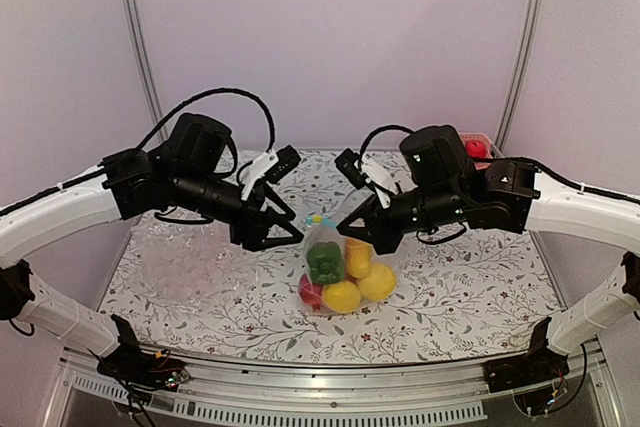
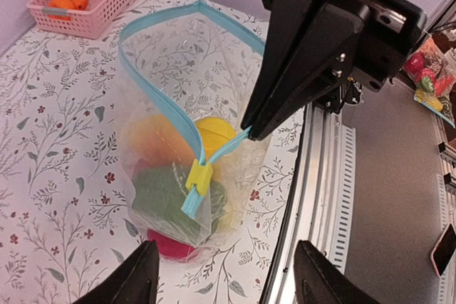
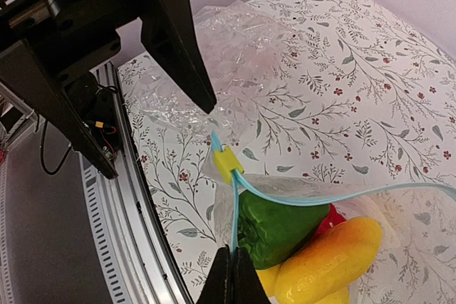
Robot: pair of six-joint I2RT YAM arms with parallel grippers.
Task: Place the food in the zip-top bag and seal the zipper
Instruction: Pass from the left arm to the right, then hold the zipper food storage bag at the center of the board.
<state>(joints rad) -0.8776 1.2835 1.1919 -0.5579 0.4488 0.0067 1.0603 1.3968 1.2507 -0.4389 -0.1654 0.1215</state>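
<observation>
Clear zip-top bag (image 2: 153, 140) stands mid-table between my two grippers, on the floral cloth (image 1: 460, 287). Food is inside: green pepper (image 3: 274, 226), a yellow fruit (image 3: 328, 261), a red piece (image 3: 329, 218) and more yellow underneath. The mouth is not sealed. The zipper (image 2: 162, 101) gapes in a wide teal loop, with the yellow slider (image 2: 199, 176) parked at the end nearest my left wrist.

My right gripper (image 3: 232, 261) has its fingers pressed together on the zipper strip, just along from the slider. The strip runs straight into the pinch, and the left wrist view shows the black tip meeting the teal edge.

My left gripper (image 2: 228, 247) has its fingers spread wide, and I see no contact with anything. It faces the slider end of the bag from close in.

Crinkled clear plastic (image 1: 185, 262) lies on the cloth under my left arm, apart from the bag. The pink basket (image 2: 92, 1) sits at the far right corner with a green, a red and an orange fruit in it.
</observation>
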